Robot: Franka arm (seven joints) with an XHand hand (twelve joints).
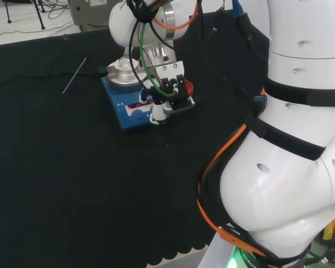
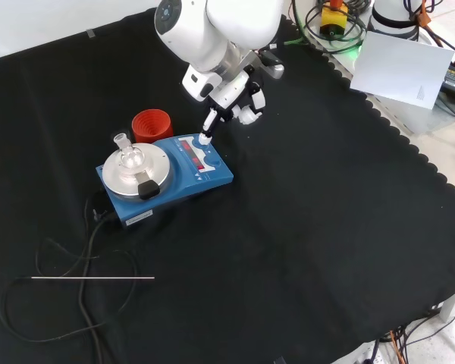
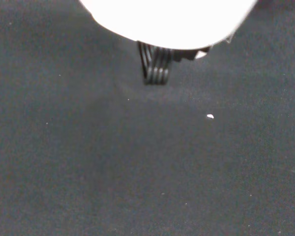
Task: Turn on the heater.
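Black cloth [image 2: 303, 227] carries a blue heater [image 2: 167, 180] with a round silver plate and red-lit front panel, standing left of centre in the front view. One finger [image 2: 209, 127] of the hand [image 2: 235, 95] reaches down at a slant to the panel's edge, the others curled. A small clear flask [image 2: 129, 158], contents unclear, sits on the plate; a red ribbed ring [image 2: 152, 124] stands just behind the heater.

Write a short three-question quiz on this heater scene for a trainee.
1. True or false: a finger of the hand reaches the blue heater's front panel.
2. What stands on the heater's round plate? A) small glass flask B) beaker C) nothing
3. In the front view, the red ribbed ring stands just ____ the heater.

Key: 1 true; 2 A, small glass flask; 3 behind.
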